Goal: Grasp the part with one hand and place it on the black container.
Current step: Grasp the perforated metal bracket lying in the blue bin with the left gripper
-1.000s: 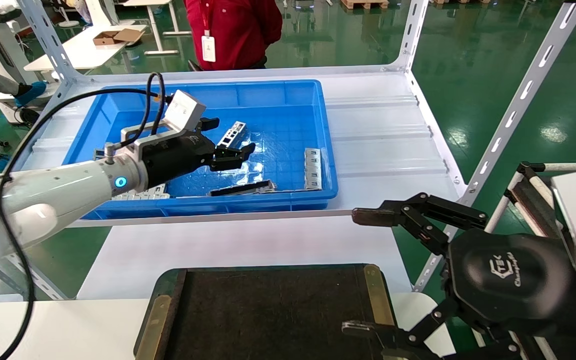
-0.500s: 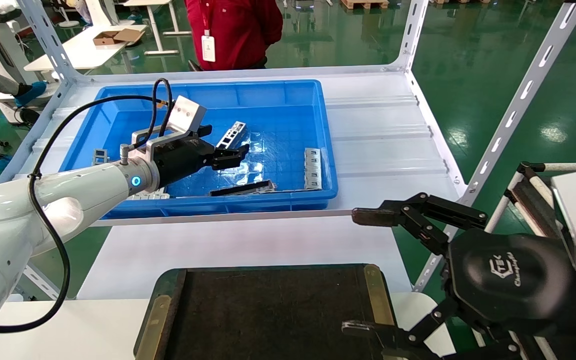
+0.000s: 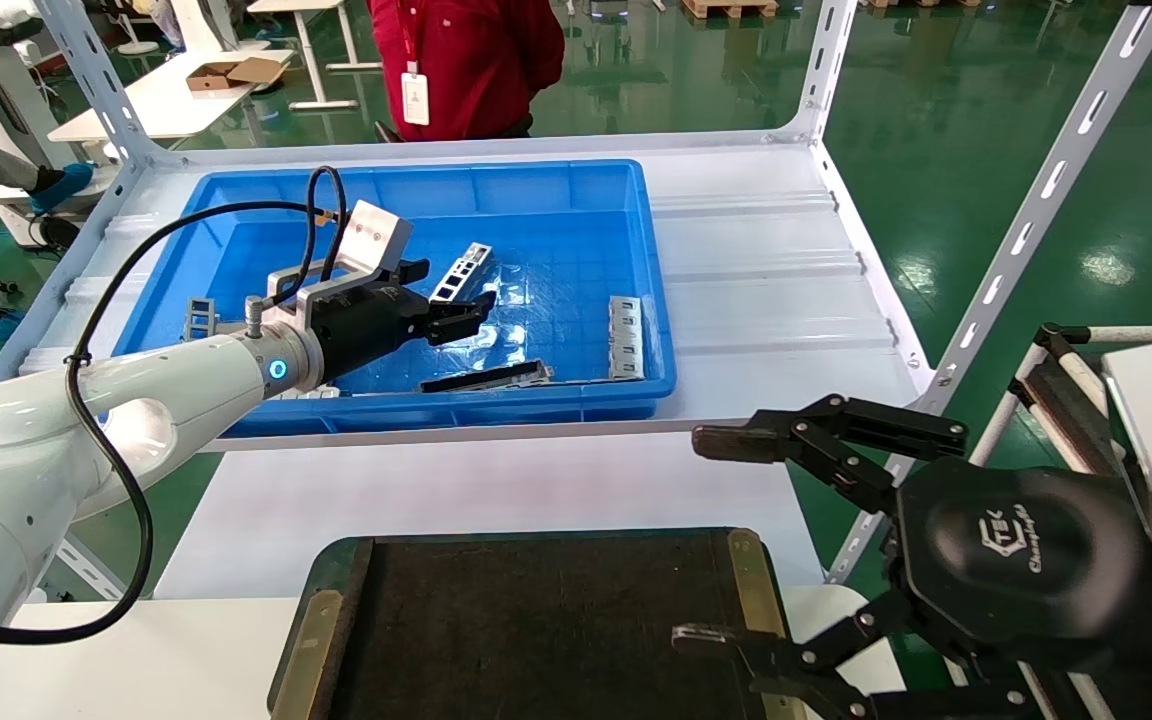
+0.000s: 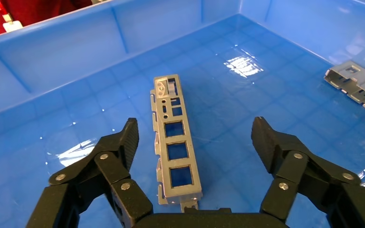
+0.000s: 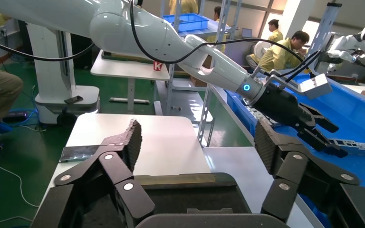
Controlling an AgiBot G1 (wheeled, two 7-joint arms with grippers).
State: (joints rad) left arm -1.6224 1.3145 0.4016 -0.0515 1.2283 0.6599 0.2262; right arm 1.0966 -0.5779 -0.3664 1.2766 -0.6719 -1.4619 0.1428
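The part (image 3: 464, 264) is a slim silver-grey bar with square cut-outs. It lies flat on the floor of the blue bin (image 3: 496, 412). My left gripper (image 3: 452, 290) is open just above it. In the left wrist view the part (image 4: 176, 152) lies between the spread fingers of the left gripper (image 4: 196, 133), nearer one finger and touching neither. The black container (image 3: 536, 620) lies on the near white table. My right gripper (image 3: 704, 540) is open and empty by the container's right edge. The right wrist view shows the container (image 5: 171, 199) under the right gripper (image 5: 198, 137).
The bin also holds a dark flat strip (image 3: 486, 377), a grey multi-cell cage (image 3: 624, 335) at its right wall, and more grey pieces (image 3: 198, 318) at its left. A person in red (image 3: 466, 60) stands behind the shelf. A slotted shelf upright (image 3: 1036, 200) stands at the right.
My left gripper has shifted a little and dropped lower over the part, still open. My right gripper has stayed in place.
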